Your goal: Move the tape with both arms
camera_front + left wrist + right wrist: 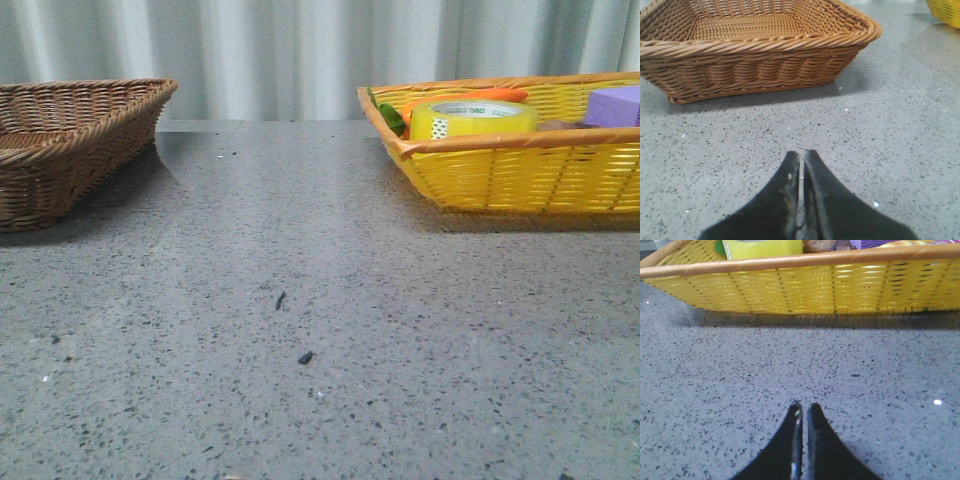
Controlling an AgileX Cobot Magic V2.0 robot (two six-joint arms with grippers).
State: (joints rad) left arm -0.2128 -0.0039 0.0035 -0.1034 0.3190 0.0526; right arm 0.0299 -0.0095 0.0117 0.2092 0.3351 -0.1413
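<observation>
A roll of yellow tape (472,118) lies flat inside a yellow woven basket (520,170) at the right side of a grey speckled table (300,330), its white core with green print facing up. An orange carrot (470,96) with green leaves rests just behind the roll, and a purple block (615,104) sits farther right in the same basket. Across the table, well apart at the left, stands a brown wicker basket (70,140), nothing visible inside it from the left wrist camera. Neither arm appears in the front view. In the left wrist view, the left gripper (801,160) hovers low over the bare tabletop near the brown basket's side wall, its dark fingers pressed together with only a hairline slit between them and nothing held. In the right wrist view, the right gripper (802,412) is likewise clenched on nothing, poised over the table near the yellow basket's front wall, with the tape's upper edge showing above the rim. Two small dark specks (305,357) lie on the table at mid-field.
</observation>
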